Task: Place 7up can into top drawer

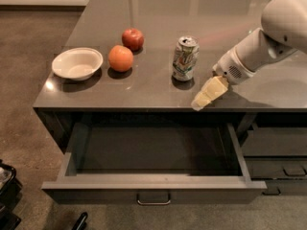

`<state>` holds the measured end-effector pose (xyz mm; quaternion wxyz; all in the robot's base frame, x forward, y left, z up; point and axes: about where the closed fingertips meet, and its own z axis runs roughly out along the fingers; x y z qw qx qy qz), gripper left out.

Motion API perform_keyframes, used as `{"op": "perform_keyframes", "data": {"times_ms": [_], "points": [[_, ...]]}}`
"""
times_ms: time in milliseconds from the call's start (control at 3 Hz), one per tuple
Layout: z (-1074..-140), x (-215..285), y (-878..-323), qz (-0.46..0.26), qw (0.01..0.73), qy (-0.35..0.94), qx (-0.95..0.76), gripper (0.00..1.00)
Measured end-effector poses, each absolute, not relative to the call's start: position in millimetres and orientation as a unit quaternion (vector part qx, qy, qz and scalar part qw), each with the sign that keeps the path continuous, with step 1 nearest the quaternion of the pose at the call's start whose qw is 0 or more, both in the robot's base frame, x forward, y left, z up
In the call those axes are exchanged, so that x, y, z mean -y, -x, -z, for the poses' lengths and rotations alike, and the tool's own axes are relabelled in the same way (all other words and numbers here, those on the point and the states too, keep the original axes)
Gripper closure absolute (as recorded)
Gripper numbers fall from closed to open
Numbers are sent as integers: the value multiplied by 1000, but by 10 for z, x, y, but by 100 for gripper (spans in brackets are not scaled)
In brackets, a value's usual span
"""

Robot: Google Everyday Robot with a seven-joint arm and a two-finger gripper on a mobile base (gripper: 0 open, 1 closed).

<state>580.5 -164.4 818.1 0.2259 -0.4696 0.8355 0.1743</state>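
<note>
The 7up can (184, 58) stands upright on the grey countertop (144, 90), near its front edge. It is silver-white with green markings and dented. The top drawer (153, 188) is pulled wide open below the counter and is empty inside; its metal bar handle (153, 199) faces me. My gripper (207, 94) reaches in from the right on a white arm (268, 37). Its cream fingers point down-left, just right of the can and a little in front of it, over the counter's front edge. It holds nothing.
A white bowl (77, 63), an orange (120, 58) and a red apple (133, 38) sit on the counter left of the can. Narrower grey drawers (276, 162) are at the right, shut. A dark object (7, 190) stands on the floor at lower left.
</note>
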Motion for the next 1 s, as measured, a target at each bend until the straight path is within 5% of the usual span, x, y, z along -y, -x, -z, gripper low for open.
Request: {"op": "perform_keyframes", "data": {"times_ms": [1000], "points": [[-8441,1784,-6041,-138,262,454,-840,0]]}}
